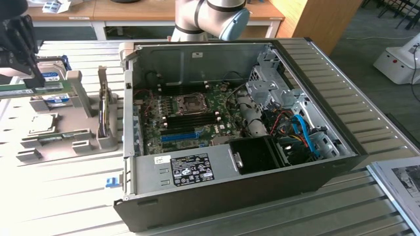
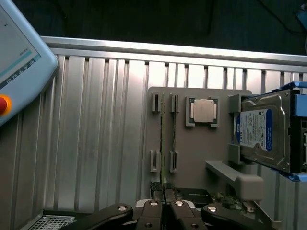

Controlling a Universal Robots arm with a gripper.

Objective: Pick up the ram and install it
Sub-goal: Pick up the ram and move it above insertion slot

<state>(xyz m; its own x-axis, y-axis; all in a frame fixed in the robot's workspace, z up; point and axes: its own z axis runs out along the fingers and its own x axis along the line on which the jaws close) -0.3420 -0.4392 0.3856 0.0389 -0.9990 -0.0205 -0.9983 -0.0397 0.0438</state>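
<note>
Pick-up looks done: my gripper (image 1: 33, 81) is clamped together on the long, thin green circuit-board ram stick (image 1: 47, 88), level in the air above the grey plastic parts holder (image 1: 85, 143) on the slatted metal table (image 1: 66, 196). Install not done, I judge: the open black computer case (image 1: 262, 189) sits well apart, toward the exterior view's right.

Oblique overhead exterior, close top-down wrist, common parts holder (image 2: 201, 143)

the table (image 2: 96, 120) is ribbed bare metal with a dull sheen. the holder (image 2: 201, 153) is matt grey plastic. the hard drive (image 2: 266, 132) is silvery metal under a glossy blue label. the ram (image 1: 19, 90) is green circuit board.
</note>
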